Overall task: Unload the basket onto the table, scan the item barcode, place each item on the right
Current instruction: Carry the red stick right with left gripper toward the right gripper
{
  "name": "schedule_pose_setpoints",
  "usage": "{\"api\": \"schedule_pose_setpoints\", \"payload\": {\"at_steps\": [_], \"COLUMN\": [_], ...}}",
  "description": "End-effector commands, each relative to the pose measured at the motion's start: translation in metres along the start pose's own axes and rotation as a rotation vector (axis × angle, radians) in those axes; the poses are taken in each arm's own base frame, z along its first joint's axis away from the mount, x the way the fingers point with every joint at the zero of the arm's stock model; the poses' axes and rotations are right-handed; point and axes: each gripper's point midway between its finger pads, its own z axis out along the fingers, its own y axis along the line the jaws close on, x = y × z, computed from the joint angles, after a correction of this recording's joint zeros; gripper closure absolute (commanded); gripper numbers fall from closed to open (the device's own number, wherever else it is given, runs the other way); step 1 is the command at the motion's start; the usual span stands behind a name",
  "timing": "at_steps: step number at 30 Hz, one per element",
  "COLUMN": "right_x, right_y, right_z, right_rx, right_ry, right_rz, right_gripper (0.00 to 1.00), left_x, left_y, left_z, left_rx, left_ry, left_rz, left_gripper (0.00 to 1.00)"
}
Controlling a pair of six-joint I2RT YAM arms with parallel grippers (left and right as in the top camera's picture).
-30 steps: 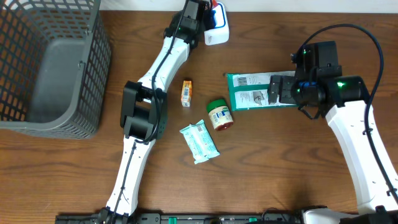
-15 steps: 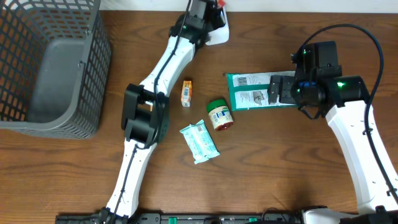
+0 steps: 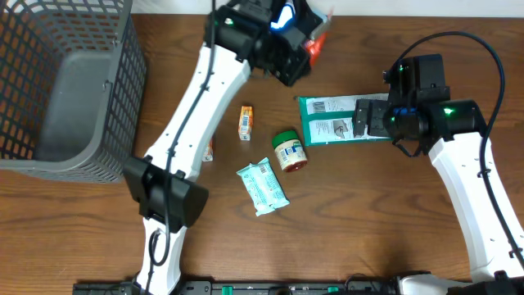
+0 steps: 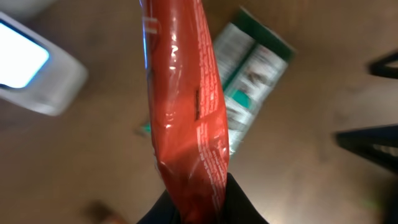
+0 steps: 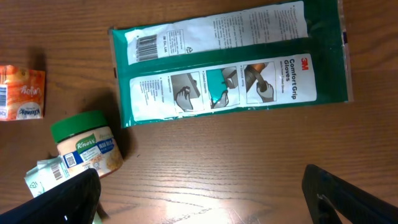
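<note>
My left gripper (image 4: 199, 208) is shut on the lower end of a red packet (image 4: 186, 112), which stands up between the jaws with white print along its edge. Overhead, the left gripper (image 3: 301, 51) holds that red packet (image 3: 315, 46) at the back of the table. The white scanner (image 4: 28, 68) with its lit screen lies off to the packet's left; the arm hides most of it from above. My right gripper (image 5: 205, 199) hangs open over bare wood, just in front of a green glove pack (image 5: 230, 59) whose barcode faces up.
A grey mesh basket (image 3: 65, 90) fills the back left. An orange packet (image 3: 246, 121), a green-lidded jar (image 3: 288, 151) and a pale teal pouch (image 3: 263, 186) lie mid-table. The glove pack (image 3: 340, 120) lies beside the right gripper (image 3: 364, 117).
The left arm has swung right and up from the scanner, carrying the red packet with it. The right arm has not moved.
</note>
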Motion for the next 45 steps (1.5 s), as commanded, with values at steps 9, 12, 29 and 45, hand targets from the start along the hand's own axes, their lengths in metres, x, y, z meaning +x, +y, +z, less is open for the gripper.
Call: {"api": "schedule_pose_setpoints", "payload": {"at_steps": [9,12,29,45], "right_x": [-0.013,-0.021,-0.015,-0.034], "right_y": [-0.019,-0.033,-0.018,0.02], "right_z": [-0.064,-0.096,-0.128,-0.126], "right_rx": [-0.041,-0.058,-0.389,-0.692], "right_ry": [-0.033,-0.086,-0.121,-0.215], "right_rz": [0.027,0.102,0.188,0.057], "right_gripper": [0.01,0.01,0.38,0.37], "left_x": [0.01,0.005,-0.018,-0.02], "left_y": [-0.069,-0.101,-0.175,-0.153], "left_z": [0.071,0.079,-0.007,-0.004], "left_rx": [0.197,0.317,1.059,0.991], "left_ry": [0.093,0.084,0.017,-0.016], "left_rz": [-0.219,-0.186,-0.18,-0.183], "left_gripper": [0.93,0.93,0.93,0.93]}}
